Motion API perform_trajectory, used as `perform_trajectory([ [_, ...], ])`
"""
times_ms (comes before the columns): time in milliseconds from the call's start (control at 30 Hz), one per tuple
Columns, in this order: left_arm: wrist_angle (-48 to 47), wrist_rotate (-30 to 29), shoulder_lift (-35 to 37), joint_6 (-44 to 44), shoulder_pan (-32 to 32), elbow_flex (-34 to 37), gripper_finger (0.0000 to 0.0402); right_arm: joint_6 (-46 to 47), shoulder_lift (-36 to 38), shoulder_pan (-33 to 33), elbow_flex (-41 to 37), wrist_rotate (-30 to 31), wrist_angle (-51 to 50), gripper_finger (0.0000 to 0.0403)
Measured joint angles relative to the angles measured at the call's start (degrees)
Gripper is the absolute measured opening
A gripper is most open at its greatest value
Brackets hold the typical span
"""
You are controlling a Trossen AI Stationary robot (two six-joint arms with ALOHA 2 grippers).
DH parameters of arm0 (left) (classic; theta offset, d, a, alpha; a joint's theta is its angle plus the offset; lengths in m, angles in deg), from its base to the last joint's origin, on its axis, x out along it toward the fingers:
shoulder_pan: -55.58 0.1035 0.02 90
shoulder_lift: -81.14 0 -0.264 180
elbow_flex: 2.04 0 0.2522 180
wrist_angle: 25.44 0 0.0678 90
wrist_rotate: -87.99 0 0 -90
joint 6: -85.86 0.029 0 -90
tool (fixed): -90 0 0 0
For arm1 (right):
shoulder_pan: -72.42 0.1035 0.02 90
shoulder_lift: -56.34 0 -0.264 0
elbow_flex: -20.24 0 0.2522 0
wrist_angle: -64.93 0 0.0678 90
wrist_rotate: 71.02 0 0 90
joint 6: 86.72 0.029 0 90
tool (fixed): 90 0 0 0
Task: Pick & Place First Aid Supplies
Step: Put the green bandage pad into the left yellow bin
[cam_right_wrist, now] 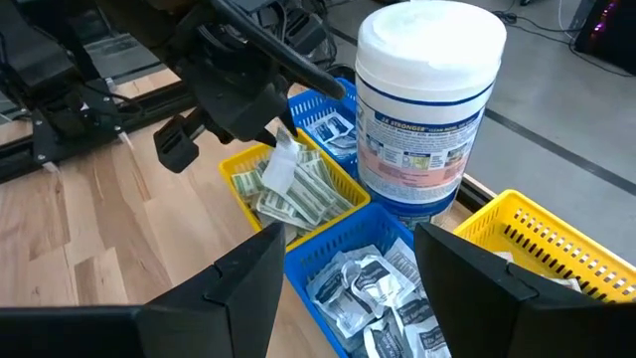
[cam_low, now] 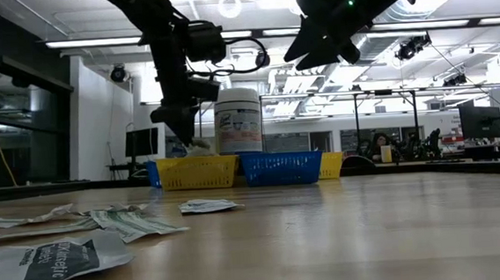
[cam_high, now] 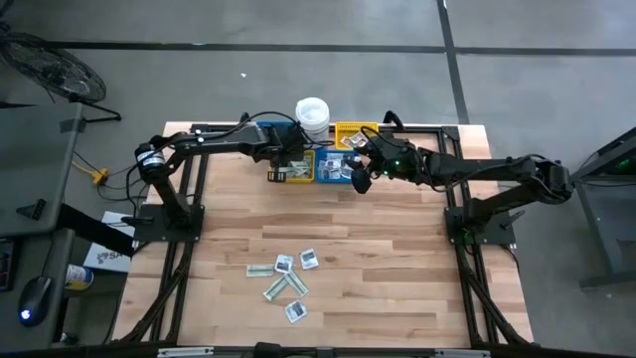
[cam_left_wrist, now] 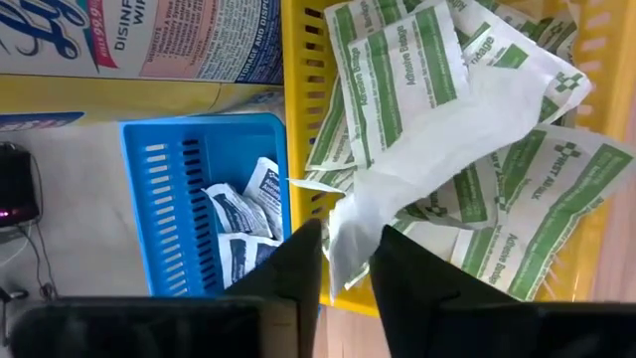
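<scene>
Yellow bin [cam_left_wrist: 298, 119]: green-striped packets [cam_left_wrist: 397, 70]; left gripper [cam_left_wrist: 346, 261] part-open, white packet [cam_left_wrist: 437, 169] between fingers.

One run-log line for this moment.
left gripper: releasing pale green-and-white paper strip packet over yellow plastic bin | right gripper: open, above blue plastic bin

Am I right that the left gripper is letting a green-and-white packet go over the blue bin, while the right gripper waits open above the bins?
Not quite. The left gripper has the green-and-white packet over the yellow bin, which is full of the same strips, not over the blue bin. The left wrist view shows it. The right gripper does wait open above the bins.
</scene>
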Motion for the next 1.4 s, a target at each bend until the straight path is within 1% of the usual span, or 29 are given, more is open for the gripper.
perform_trajectory([
  [133,-0.4,-0.1,0.0,0.0,0.0,-0.1,0.0103,0.0,0.0,0.0,0.0,0.0,-0.2,0.0218],
  [200,-2.4,-0.7,0.0,0.1,0.0,-1.0,0.0108,0.0,0.0,0.0,0.0,0.0,-0.3,0.0218],
  [333,-5.0,-3.8,0.0,1.3,0.0,-3.8,0.0111,0.0,0.0,0.0,0.0,0.0,-0.3,0.0218],
  [467,-6.8,-4.1,0.0,1.5,0.0,-6.5,0.0111,0.0,0.0,0.0,0.0,0.0,-0.3,0.0218],
  [600,-7.9,-3.4,0.0,1.5,0.0,-7.4,0.0111,0.0,0.0,0.0,0.0,0.0,-0.3,0.0218],
  [833,-7.7,1.6,0.0,1.3,0.0,-7.4,0.0111,0.0,0.0,0.0,0.0,0.0,-0.3,0.0218],
  [967,-7.7,1.6,0.0,-0.1,0.0,-7.4,0.0111,0.0,0.0,0.0,0.0,0.0,-0.4,0.0218],
  [1100,-7.7,1.9,0.0,-2.8,0.0,-7.4,0.0111,0.0,0.0,0.0,0.0,0.0,-0.5,0.0218],
  [1167,-7.9,3.8,0.0,-4.0,0.0,-7.4,0.0111,0.0,0.0,0.0,0.0,0.0,-0.9,0.0218],
  [1300,-6.6,9.0,0.0,-9.9,0.0,-7.4,0.0111,0.0,0.0,0.0,0.0,-0.3,-1.9,0.0218],
  [1400,-6.0,10.3,0.0,-12.9,0.0,-7.4,0.0111,0.4,0.0,0.0,0.0,-0.5,-2.4,0.0218],
])
